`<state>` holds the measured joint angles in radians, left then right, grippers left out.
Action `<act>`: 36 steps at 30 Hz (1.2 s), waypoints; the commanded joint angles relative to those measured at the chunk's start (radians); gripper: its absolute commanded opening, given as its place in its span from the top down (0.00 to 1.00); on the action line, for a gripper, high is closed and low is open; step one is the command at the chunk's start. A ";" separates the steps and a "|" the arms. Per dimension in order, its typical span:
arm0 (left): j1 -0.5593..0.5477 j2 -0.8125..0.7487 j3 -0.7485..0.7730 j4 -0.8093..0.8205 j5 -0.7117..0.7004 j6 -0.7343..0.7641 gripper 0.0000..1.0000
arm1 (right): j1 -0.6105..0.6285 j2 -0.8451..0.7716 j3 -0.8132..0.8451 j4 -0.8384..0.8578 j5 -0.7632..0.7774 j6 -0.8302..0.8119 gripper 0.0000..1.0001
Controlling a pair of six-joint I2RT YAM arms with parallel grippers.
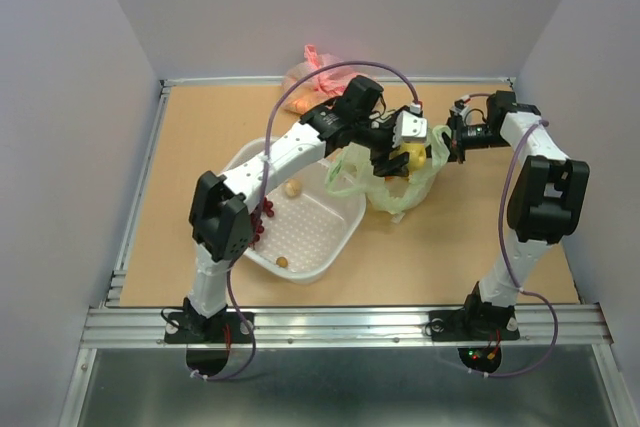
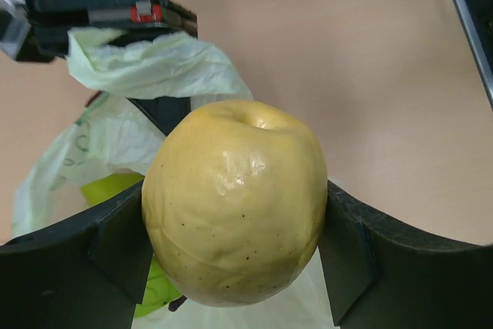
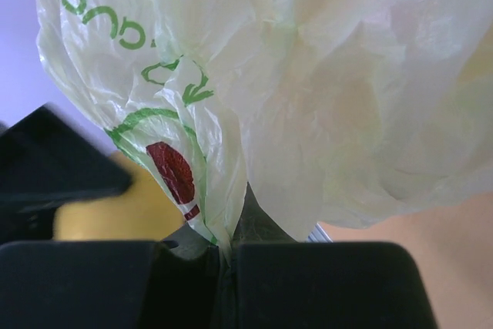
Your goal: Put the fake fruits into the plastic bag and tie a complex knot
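My left gripper [image 1: 398, 159] is shut on a yellow pear [image 2: 235, 202], which sits between both black fingers [image 2: 115, 244] just above the mouth of the pale green plastic bag [image 1: 400, 189]. A green fruit [image 2: 115, 190] lies inside the bag. My right gripper [image 3: 227, 256] is shut on a pinched edge of the bag [image 3: 308, 75] and holds that side up. In the top view the right gripper [image 1: 452, 142] is at the bag's right rim. A dark red grape bunch [image 1: 265, 219] and two small fruits [image 1: 292, 189] lie in the white basket [image 1: 335, 237].
The white basket stands left of the bag, under the left arm. A pink tied bag [image 1: 318, 72] lies at the back edge of the table. Grey walls close in the table on three sides.
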<state>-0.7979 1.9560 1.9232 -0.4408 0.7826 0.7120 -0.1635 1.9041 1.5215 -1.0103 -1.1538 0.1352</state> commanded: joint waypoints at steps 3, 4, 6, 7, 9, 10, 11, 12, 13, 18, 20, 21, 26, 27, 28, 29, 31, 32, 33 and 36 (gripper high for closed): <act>0.005 0.129 0.114 0.099 -0.113 -0.112 0.43 | -0.018 -0.083 0.048 -0.008 -0.060 0.003 1.00; 0.006 0.145 0.123 0.099 -0.134 -0.112 0.44 | -0.021 -0.083 0.043 -0.010 -0.061 0.001 1.00; 0.011 0.175 0.125 0.125 -0.169 -0.117 0.43 | -0.028 -0.083 0.039 -0.010 -0.066 0.001 0.99; 0.014 0.179 0.119 0.141 -0.212 -0.127 0.43 | -0.037 -0.083 0.037 -0.011 -0.070 -0.002 0.99; 0.019 0.202 0.120 0.184 -0.255 -0.144 0.42 | -0.044 -0.083 0.035 -0.013 -0.078 -0.002 1.00; 0.022 0.213 0.134 0.192 -0.307 -0.146 0.42 | -0.047 -0.083 0.035 -0.016 -0.081 -0.002 1.00; 0.025 0.240 0.149 0.204 -0.339 -0.154 0.40 | -0.047 -0.085 0.037 -0.017 -0.081 -0.003 1.00; 0.031 0.253 0.183 0.215 -0.414 -0.193 0.36 | -0.048 -0.085 0.039 -0.020 -0.083 -0.006 0.99; 0.035 0.264 0.200 0.226 -0.445 -0.216 0.34 | -0.048 -0.085 0.039 -0.022 -0.086 -0.008 0.99; 0.043 0.270 0.226 0.301 -0.598 -0.281 0.07 | -0.048 -0.074 0.035 -0.027 -0.087 -0.014 1.00; 0.043 0.248 0.217 0.300 -0.606 -0.281 0.01 | -0.048 -0.059 0.046 -0.025 -0.093 -0.014 1.00; 0.043 0.239 0.206 0.297 -0.594 -0.282 0.01 | -0.048 -0.054 0.049 -0.025 -0.095 -0.011 1.00; 0.049 0.139 0.139 0.277 -0.433 -0.298 0.01 | -0.048 -0.019 0.069 -0.022 -0.101 -0.008 1.00; 0.052 0.101 0.116 0.277 -0.380 -0.316 0.01 | -0.047 -0.013 0.075 -0.022 -0.100 -0.011 0.99; 0.054 0.084 0.109 0.275 -0.349 -0.330 0.01 | -0.047 -0.004 0.078 -0.022 -0.099 -0.011 1.00; 0.060 0.042 0.103 0.277 -0.307 -0.344 0.01 | -0.047 0.003 0.081 -0.022 -0.099 -0.011 1.00; 0.095 -0.012 0.068 0.301 -0.150 -0.422 0.01 | -0.047 0.010 0.092 -0.022 -0.093 -0.016 0.99; 0.112 -0.070 0.054 0.325 -0.102 -0.457 0.01 | -0.047 0.013 0.094 -0.022 -0.090 -0.017 0.99; 0.143 -0.101 0.027 0.333 -0.018 -0.512 0.01 | -0.048 0.016 0.094 -0.024 -0.087 -0.019 1.00; 0.196 -0.234 -0.079 0.340 0.076 -0.548 0.01 | -0.047 0.019 0.085 -0.024 -0.078 -0.029 1.00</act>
<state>-0.6804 1.9526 1.9259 -0.1856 0.6277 0.2764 -0.2085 1.9289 1.5543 -1.0203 -1.2228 0.1299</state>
